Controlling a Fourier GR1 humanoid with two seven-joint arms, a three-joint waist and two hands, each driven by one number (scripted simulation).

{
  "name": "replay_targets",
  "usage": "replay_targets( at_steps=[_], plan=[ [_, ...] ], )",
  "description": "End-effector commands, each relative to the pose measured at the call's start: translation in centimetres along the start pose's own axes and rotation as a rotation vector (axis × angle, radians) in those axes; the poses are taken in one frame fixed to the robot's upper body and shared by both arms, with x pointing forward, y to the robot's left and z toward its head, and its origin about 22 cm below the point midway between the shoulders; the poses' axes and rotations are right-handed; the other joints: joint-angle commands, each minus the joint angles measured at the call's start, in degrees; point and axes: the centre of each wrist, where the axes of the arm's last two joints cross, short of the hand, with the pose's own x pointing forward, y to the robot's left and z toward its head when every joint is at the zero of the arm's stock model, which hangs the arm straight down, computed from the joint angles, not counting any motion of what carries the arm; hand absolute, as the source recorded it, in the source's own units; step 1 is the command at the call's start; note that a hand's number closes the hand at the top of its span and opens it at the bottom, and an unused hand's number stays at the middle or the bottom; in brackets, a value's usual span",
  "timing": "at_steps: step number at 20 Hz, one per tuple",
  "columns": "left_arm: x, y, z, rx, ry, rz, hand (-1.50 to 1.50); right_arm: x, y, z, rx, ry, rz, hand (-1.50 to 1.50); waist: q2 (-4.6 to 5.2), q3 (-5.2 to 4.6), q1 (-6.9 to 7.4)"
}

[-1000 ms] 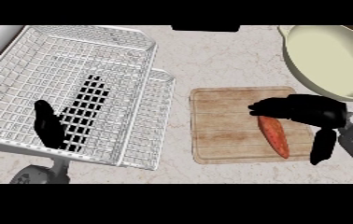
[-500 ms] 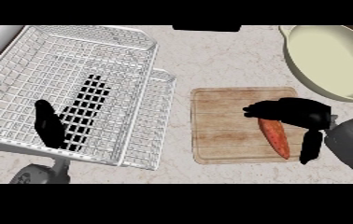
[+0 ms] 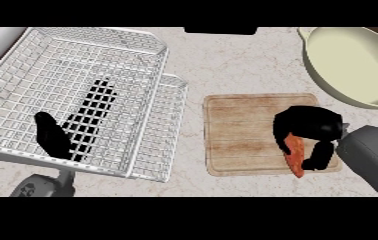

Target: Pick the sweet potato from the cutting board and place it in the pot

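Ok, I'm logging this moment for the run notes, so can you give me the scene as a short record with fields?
sweet potato: lying on the cutting board, near its right edge
right hand: over the sweet potato, fingers curled round its upper end
left hand: open, partly beneath the wire dish rack
pot: upper right on the counter, nothing visible inside

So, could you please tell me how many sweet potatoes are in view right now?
1. The sweet potato lies on the cutting board, at its right side, with the right hand curled round its upper part, partly hiding it.
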Motion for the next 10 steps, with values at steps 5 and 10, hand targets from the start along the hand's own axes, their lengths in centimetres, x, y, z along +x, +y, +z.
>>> replay_targets(
  at_steps=[5,10],
  plan=[
    [4.0,5.2,-1.5,0.298,-0.04,-0.1,0.0,-0.8,3.0,0.9,-0.012,0.032,-0.016,1.5,-0.62,1.47,-0.98],
    [2.5,4.6,-0.4,0.338,-0.007,-0.102,0.0,1.6,6.0,2.1,-0.09,0.159,-0.046,1.5,-1.76,1.31,-4.36]
  ],
)
